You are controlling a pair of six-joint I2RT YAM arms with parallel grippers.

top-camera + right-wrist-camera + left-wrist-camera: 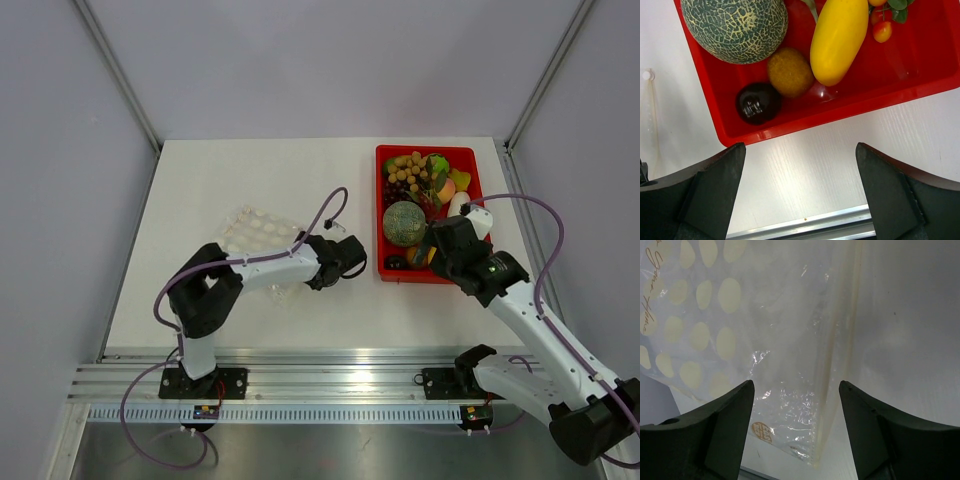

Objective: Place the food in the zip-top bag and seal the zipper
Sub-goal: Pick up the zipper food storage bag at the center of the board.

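The zip-top bag [258, 232] lies flat left of centre, clear with cream dots. In the left wrist view the bag [790, 340] covers the left and middle of the frame, and its zipper [840, 340] runs as a pale strip between my fingers. My left gripper [325, 270] [796, 385] is open and empty over the bag's mouth edge. The food sits in the red tray [380, 215]: a netted melon [404, 222] [735, 27], purple grapes [398, 190], a yellow piece [837, 40], a brown round [789, 71] and a dark round [758, 102]. My right gripper [445, 252] [800, 150] is open and empty over the near part of the tray.
Grey walls enclose the white table on three sides. An aluminium rail [320, 385] with both arm bases runs along the near edge and shows in the right wrist view [805, 222]. Small red and orange tomatoes [882, 30] lie at the tray's right.
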